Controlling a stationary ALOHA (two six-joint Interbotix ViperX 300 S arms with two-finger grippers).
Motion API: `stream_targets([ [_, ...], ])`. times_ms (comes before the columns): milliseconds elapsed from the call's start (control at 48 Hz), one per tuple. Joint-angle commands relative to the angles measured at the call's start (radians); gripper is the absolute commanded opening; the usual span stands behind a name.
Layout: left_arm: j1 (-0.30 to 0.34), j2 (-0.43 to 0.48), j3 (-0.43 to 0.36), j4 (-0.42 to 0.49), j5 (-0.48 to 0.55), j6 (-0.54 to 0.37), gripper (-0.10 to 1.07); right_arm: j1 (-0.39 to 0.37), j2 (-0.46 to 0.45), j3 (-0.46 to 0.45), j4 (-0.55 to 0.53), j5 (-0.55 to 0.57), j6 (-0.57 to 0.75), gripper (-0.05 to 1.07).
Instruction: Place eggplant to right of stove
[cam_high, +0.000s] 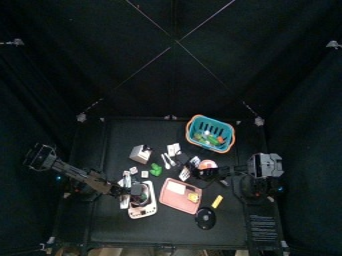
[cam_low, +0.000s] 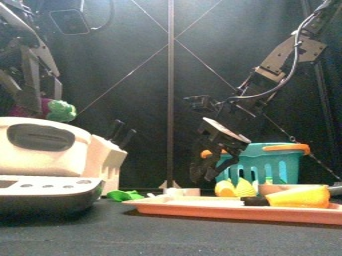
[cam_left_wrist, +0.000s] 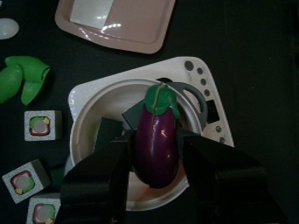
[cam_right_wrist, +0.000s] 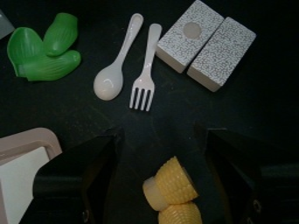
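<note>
The purple eggplant (cam_left_wrist: 159, 144) with a green cap is held up above a white pan (cam_left_wrist: 100, 105) on top of the white stove (cam_left_wrist: 208, 87). My left gripper (cam_left_wrist: 160, 147) is closed on it, with one jaw on each side of the eggplant. In the front view the eggplant (cam_low: 60, 108) shows above the stove (cam_low: 47, 165) at the left. From above, the left gripper (cam_high: 134, 192) covers the stove (cam_high: 140, 208). My right gripper (cam_right_wrist: 163, 153) hovers open and empty over a yellow corn (cam_right_wrist: 173, 194) on the table's right side.
A pink tray (cam_high: 181, 195) lies just right of the stove. A teal basket (cam_high: 210, 130) stands at the back right. A spoon (cam_right_wrist: 114, 66), a fork (cam_right_wrist: 146, 74), two grey blocks (cam_right_wrist: 205, 44) and green vegetables (cam_right_wrist: 41, 48) lie mid-table.
</note>
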Motion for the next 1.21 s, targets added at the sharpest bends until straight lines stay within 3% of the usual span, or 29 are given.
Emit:
stream_targets([
  [0,0.003,-0.005,-0.026,0.006,-0.008,0.000,0.67,-0.002,-0.020,-0.009,-0.006,0.003,-0.005,0.95],
  [271,0.067,-0.015,-0.091,0.041,-0.002,0.002,0.67,0.006,-0.100,0.020,-0.003,0.041,0.003,0.95],
  [583,0.307,-0.023,-0.210,0.064,0.017,0.005,0.67,0.020,-0.150,0.060,0.038,0.132,-0.003,0.95],
  [688,0.403,0.017,-0.272,0.083,0.063,0.006,0.67,0.034,-0.198,0.106,0.058,0.167,0.002,0.95],
  [896,0.538,0.103,-0.402,0.163,0.095,0.006,0.67,0.038,-0.272,0.167,0.103,0.206,0.014,0.95],
  [1188,0.638,0.273,-0.586,0.184,0.100,0.005,0.67,0.034,-0.275,0.176,0.092,0.206,0.006,0.95],
])
